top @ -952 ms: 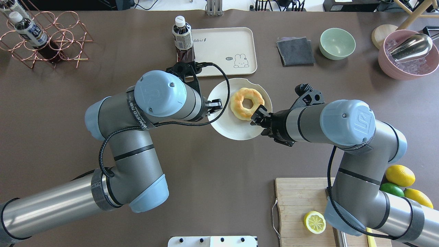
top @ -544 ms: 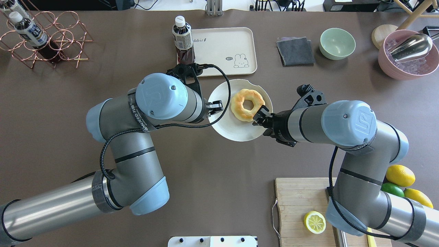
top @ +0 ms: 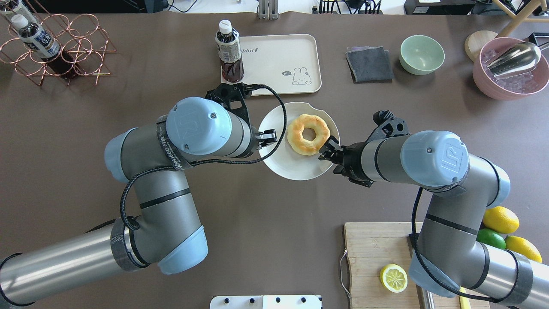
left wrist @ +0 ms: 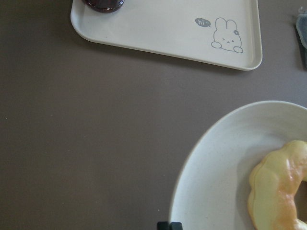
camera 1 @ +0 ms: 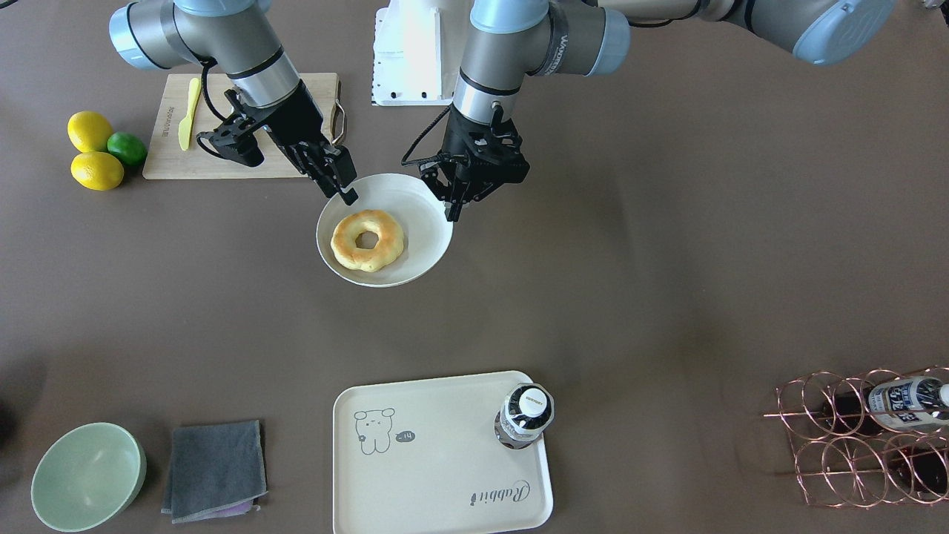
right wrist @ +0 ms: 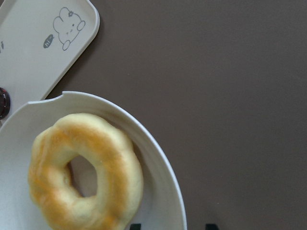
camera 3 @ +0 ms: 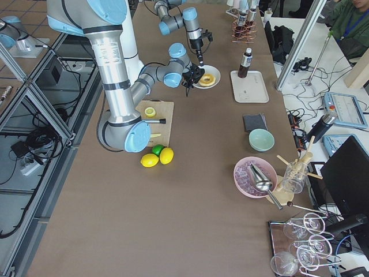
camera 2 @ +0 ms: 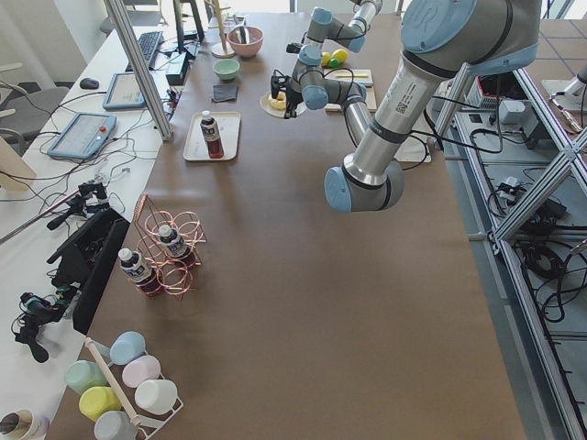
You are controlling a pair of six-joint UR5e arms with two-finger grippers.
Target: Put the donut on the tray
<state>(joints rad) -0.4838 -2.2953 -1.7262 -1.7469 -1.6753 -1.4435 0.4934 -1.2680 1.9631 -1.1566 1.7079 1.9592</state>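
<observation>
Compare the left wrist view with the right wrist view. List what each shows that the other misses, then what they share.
Only the left wrist view: one long edge of the tray with both its corners, and a sliver of the grey cloth at the right border.
Only the right wrist view: the whole centre hole of the donut, and the notch in the rim of the plate.
Both: the donut lying on the plate, the tray's rabbit drawing and the brown table.

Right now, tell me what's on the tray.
Only a bottle, standing at one corner of the tray. The donut lies on the plate. The bottle's base hides the tray beneath it.
</observation>
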